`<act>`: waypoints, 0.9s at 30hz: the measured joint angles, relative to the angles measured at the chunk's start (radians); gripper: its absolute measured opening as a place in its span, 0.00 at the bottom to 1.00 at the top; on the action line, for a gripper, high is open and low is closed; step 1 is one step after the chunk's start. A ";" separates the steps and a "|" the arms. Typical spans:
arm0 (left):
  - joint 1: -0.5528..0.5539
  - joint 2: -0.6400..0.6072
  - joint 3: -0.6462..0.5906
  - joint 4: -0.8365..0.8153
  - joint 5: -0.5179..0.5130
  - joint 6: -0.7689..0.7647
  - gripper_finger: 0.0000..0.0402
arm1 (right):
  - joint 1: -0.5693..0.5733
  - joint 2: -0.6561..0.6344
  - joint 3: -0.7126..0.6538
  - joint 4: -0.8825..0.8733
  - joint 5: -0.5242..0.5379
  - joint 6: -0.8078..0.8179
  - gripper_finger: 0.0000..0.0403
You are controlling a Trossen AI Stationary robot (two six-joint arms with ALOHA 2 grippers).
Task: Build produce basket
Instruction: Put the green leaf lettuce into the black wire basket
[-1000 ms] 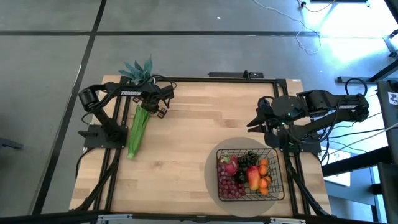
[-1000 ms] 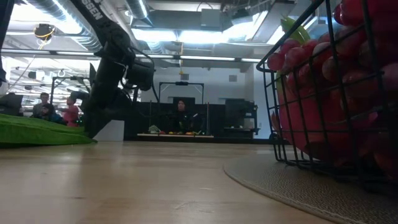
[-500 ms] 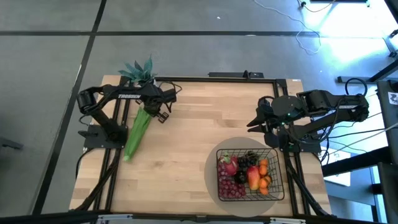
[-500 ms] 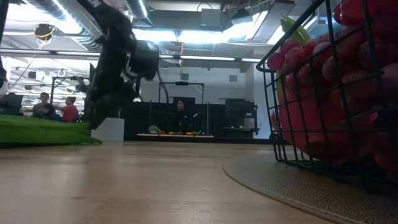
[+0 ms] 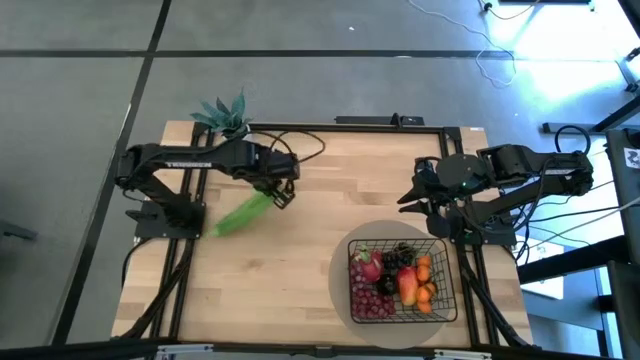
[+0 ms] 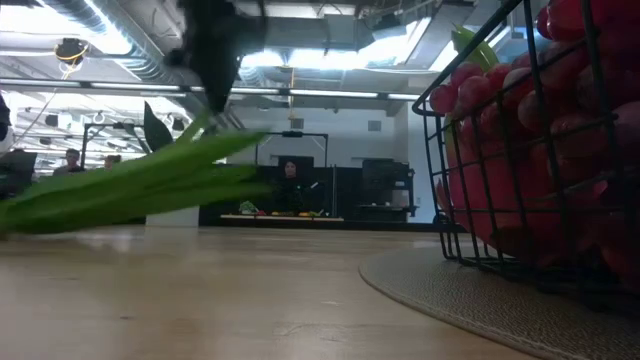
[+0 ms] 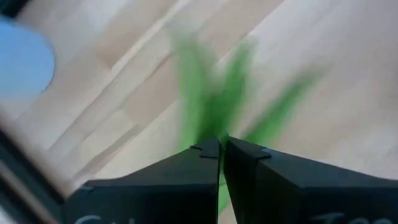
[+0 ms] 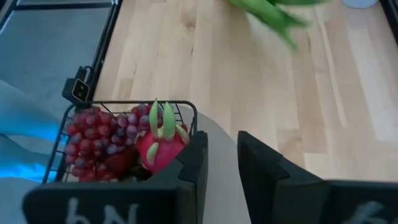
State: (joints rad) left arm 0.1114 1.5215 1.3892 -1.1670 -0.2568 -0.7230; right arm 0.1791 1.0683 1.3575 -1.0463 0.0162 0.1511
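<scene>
Sitting nearest me on its round grey mat (image 5: pixel 341 268), the basket (image 5: pixel 402 281) holds grapes, a dragon fruit (image 8: pixel 160 142), a mango and tangerines. Beyond it the right gripper (image 5: pixel 403 199) waits above the table's right side, fingers a little apart, empty. Farther off, the left gripper (image 5: pixel 281 194) is clamped tight on the green stalk (image 5: pixel 243 212) (its stem end trails toward the left edge), lifted off the wood.

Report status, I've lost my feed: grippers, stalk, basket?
Left gripper shut on green stalk, lifted mid-table. Right gripper idle beside basket, slightly parted, holding nothing. Nothing between stalk and basket.
</scene>
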 joint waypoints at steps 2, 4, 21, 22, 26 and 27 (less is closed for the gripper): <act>-0.045 0.000 0.066 0.001 -0.033 -0.027 0.00 | 0.000 0.000 0.000 -0.011 0.000 -0.012 0.18; -0.084 0.000 0.125 0.000 -0.072 -0.058 0.00 | 0.000 0.000 0.000 -0.035 -0.001 -0.032 0.18; -0.280 0.022 0.518 0.125 -0.258 0.030 0.00 | 0.000 -0.021 0.000 -0.163 -0.002 -0.110 0.14; -0.286 0.022 0.534 0.146 -0.257 0.056 0.00 | 0.000 -0.025 0.000 -0.162 -0.002 -0.107 0.14; -0.313 0.023 0.600 0.266 -0.258 0.182 0.00 | 0.000 -0.045 0.000 -0.162 -0.006 -0.100 0.14; -0.319 0.022 0.612 0.299 -0.257 0.216 0.00 | 0.000 -0.048 0.000 -0.162 -0.007 -0.092 0.14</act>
State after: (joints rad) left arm -0.2076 1.5432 2.0009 -0.8684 -0.5138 -0.5074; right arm 0.1791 1.0200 1.3571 -1.2079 0.0097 0.0595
